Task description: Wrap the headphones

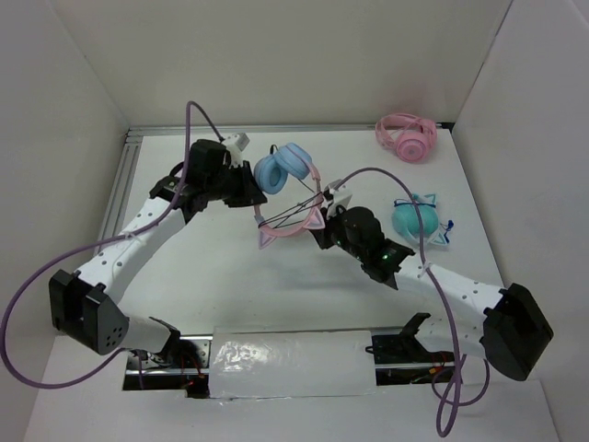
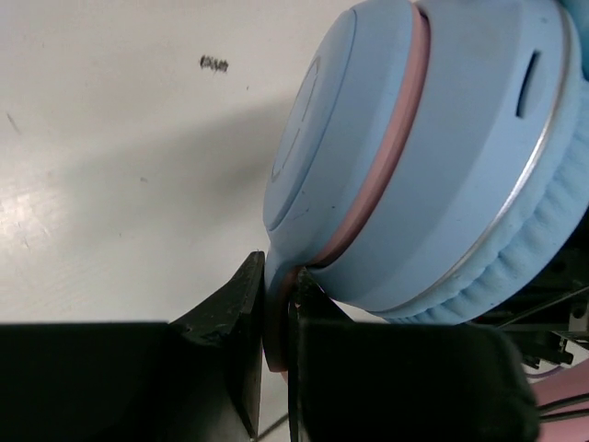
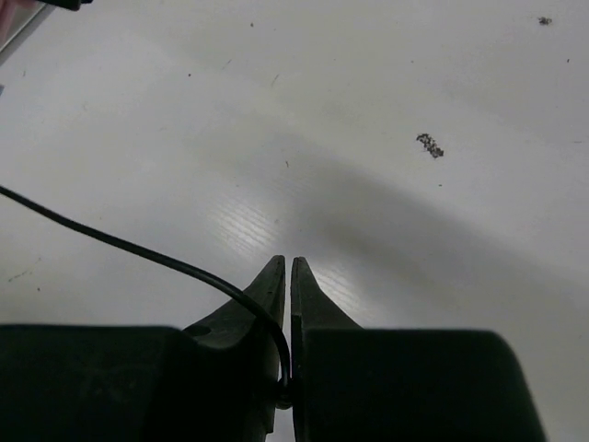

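The headphones point(image 1: 285, 170) have light-blue ear cups and a thin pink headband point(image 1: 296, 227) with cat ears, and are held above the table's middle. My left gripper point(image 1: 250, 189) is shut on the pink band just below an ear cup; in the left wrist view the jaws point(image 2: 276, 269) pinch the band under the blue cup point(image 2: 433, 157). My right gripper point(image 1: 324, 226) is beside the headband and shut on the thin black cable point(image 3: 138, 247), which runs left from between its jaws point(image 3: 285, 264). Several cable strands point(image 1: 290, 214) cross the headband.
All-pink headphones point(image 1: 406, 136) lie at the back right. Teal headphones point(image 1: 416, 217) lie beyond my right forearm. White walls close the left, back and right. A silvery strip point(image 1: 293, 362) covers the near edge between the arm bases.
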Robot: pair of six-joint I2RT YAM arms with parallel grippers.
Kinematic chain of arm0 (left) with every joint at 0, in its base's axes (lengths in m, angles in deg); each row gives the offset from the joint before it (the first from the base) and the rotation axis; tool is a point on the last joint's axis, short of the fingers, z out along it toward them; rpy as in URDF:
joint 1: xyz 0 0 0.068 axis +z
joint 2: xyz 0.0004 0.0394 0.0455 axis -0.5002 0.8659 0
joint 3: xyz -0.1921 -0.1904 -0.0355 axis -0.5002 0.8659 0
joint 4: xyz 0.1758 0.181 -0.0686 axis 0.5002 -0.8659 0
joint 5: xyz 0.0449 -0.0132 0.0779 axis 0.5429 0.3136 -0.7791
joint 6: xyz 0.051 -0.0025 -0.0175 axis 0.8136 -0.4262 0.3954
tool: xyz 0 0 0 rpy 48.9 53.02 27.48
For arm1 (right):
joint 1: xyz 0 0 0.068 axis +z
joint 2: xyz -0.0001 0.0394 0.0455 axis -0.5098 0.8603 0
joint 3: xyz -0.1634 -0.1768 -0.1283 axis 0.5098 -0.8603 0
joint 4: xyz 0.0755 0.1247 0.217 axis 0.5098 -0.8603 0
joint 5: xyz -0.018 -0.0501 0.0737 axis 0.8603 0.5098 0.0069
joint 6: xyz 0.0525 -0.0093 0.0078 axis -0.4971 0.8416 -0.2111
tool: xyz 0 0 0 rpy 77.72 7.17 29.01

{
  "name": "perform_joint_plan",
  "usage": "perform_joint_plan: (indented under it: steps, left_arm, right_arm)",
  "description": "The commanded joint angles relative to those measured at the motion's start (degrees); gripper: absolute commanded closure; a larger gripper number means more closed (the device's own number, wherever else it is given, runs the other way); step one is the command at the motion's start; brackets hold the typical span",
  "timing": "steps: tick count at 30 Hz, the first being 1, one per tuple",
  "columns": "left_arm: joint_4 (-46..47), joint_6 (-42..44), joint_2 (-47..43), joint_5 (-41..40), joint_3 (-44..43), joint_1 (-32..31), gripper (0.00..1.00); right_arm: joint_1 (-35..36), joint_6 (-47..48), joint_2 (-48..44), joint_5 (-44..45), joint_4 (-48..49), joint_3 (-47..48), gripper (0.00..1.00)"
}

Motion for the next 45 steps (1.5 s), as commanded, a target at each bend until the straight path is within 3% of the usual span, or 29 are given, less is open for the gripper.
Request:
perform_joint_plan:
  steps: [1, 6, 11, 17, 24, 29, 33, 40, 45]
  left_arm:
    - [3.71, 8.60, 1.93, 3.47, -5.23, 1.18, 1.00]
    - [4.85, 14.05, 8.68, 4.17, -10.31, 1.70, 1.00]
    - [9.67, 15.81, 13.36, 2.08, -10.68, 1.88, 1.00]
    - [7.14, 13.62, 24.69, -8.11, -19.28, 2.23, 1.00]
    - [6.43, 10.10, 40.51, -11.55, -32.02, 2.41, 1.00]
    - [7.31, 11.24, 46.40, -9.45, -36.87, 3.64, 1.00]
    - [8.89, 7.82, 49.74, -11.11, -37.66, 3.82, 1.00]
    - [3.45, 6.94, 58.45, -10.51, -47.94, 4.08, 1.00]
    - [2.04, 7.20, 61.18, -5.50, -49.18, 5.66, 1.00]
  right_arm:
    - [-5.50, 4.40, -0.04, -5.73, -9.28, 5.52, 0.91]
    - [-13.94, 6.86, 5.21, -17.00, -13.23, 14.03, 0.92]
    - [-17.64, 7.67, 16.80, -19.56, -22.00, 25.38, 0.91]
    - [-24.06, 5.90, 31.93, -26.59, -30.28, 43.03, 0.92]
    - [-25.20, -0.33, 46.44, -16.67, -34.24, 55.88, 0.90]
    - [-27.83, -1.65, 55.66, -19.38, -38.37, 66.25, 0.89]
    - [-28.46, -5.16, 59.37, -19.92, -37.76, 69.33, 0.83]
    - [-30.30, -15.01, 71.31, -21.58, -44.78, 84.97, 0.77]
    - [-31.36, -18.88, 73.00, -22.02, -43.03, 84.38, 0.72]
